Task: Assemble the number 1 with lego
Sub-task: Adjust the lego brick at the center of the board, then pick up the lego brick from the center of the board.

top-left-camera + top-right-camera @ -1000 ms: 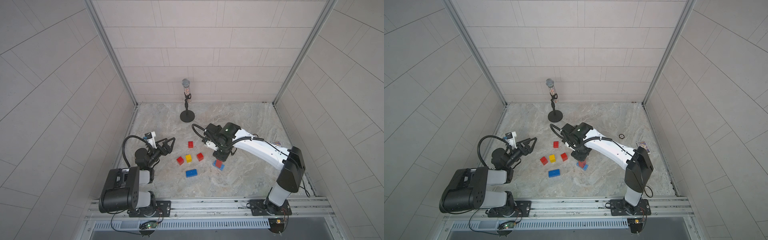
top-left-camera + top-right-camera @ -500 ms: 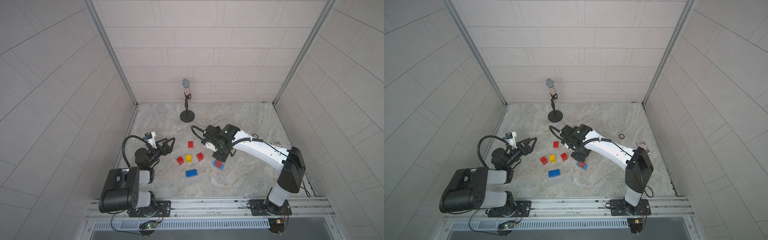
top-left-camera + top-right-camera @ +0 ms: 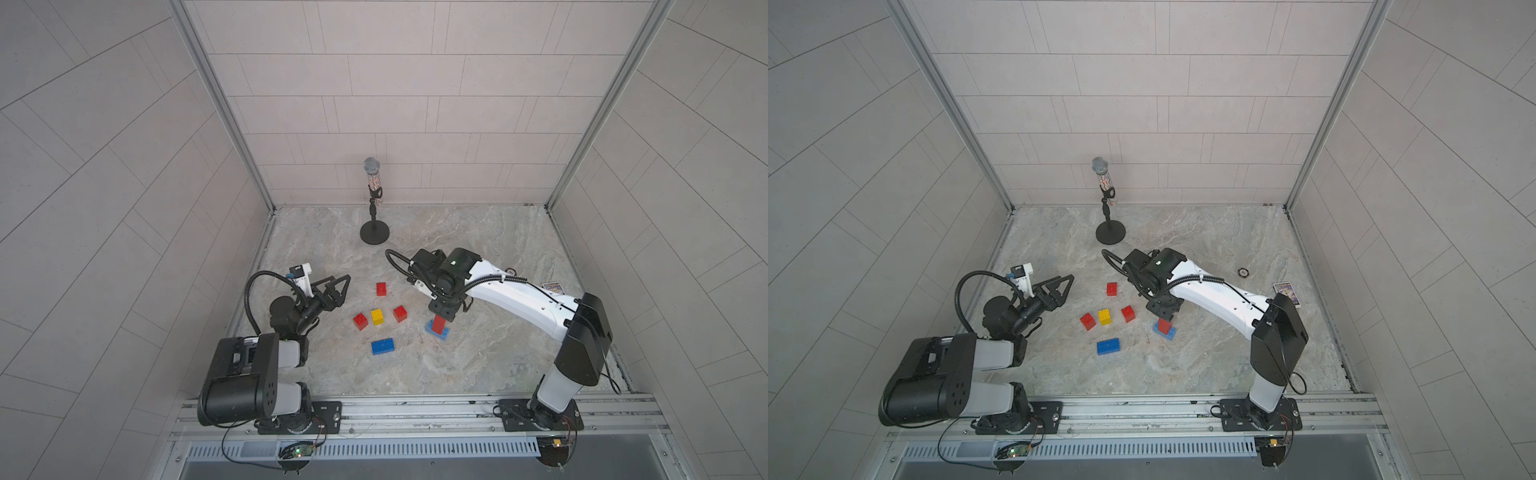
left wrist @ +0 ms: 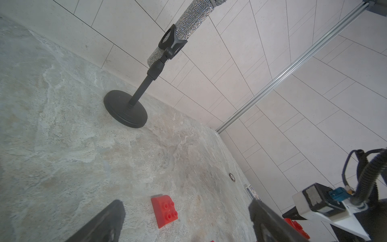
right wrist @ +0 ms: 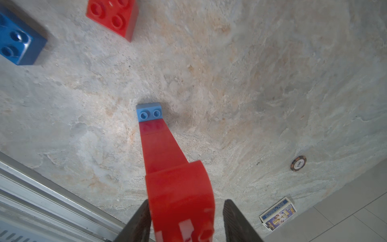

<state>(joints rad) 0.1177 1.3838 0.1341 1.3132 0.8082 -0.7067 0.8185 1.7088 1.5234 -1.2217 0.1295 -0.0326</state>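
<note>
A tall stack of red lego [image 3: 438, 326] [image 5: 163, 150] stands upright on the light blue brick [image 3: 437, 332] [image 5: 149, 113], and a rounded red piece tops it. My right gripper [image 3: 441, 318] [image 5: 185, 209] straddles the stack's top with its jaws parted. One finger [image 5: 140, 222] lies against the red; the other finger [image 5: 234, 220] stands off with a gap. Loose on the floor are a dark blue brick [image 3: 382, 346], a yellow brick [image 3: 377, 316] and three red bricks [image 3: 360, 321] [image 3: 400, 313] [image 3: 381, 289]. My left gripper [image 3: 338, 286] [image 4: 186, 207] hangs wide open and empty, left of them.
A microphone on a round-based stand [image 3: 374, 232] rises at the back centre. A poker chip [image 3: 1243, 272] and a small printed card box [image 3: 1287, 293] lie near the right wall. A metal rail [image 3: 415, 409] runs along the front edge.
My right gripper's jaws have spread apart from the red stack, which stays standing on the light blue brick. The left arm has not moved.
</note>
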